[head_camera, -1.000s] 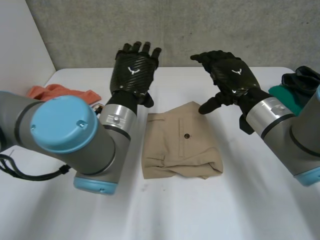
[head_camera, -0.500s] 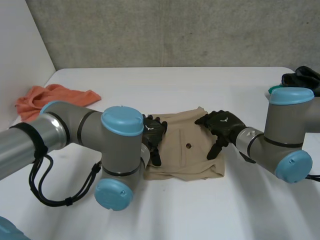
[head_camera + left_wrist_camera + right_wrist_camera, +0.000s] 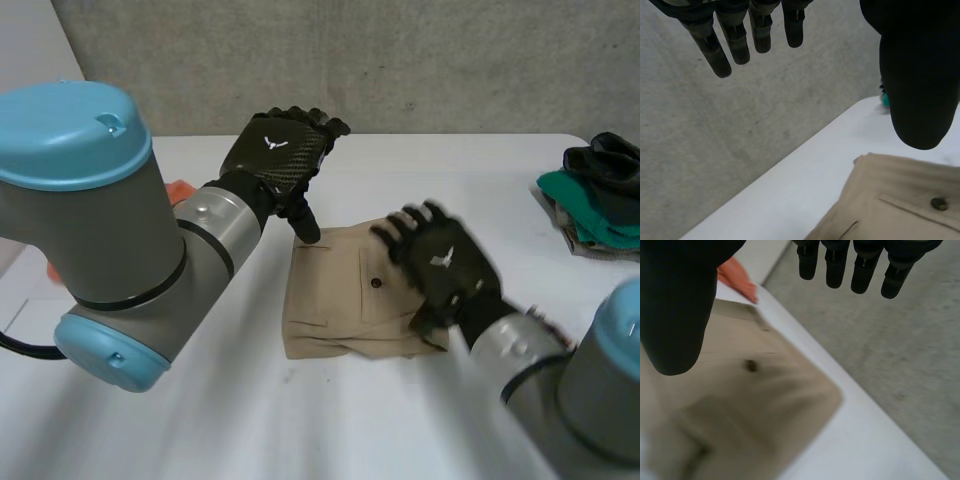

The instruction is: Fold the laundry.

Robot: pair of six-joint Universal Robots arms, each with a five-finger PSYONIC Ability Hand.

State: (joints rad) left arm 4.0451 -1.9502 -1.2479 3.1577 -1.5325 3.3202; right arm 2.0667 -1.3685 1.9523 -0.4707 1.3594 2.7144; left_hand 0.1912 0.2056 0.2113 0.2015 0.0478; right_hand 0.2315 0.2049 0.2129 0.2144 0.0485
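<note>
Left hand (image 3: pixel 278 150) released, right hand (image 3: pixel 440 262) released over khaki shorts (image 3: pixel 335 300), green pile (image 3: pixel 590 205) in head view

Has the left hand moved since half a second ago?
Yes. The left hand came off the folded tan garment and went back toward the wall.
</note>
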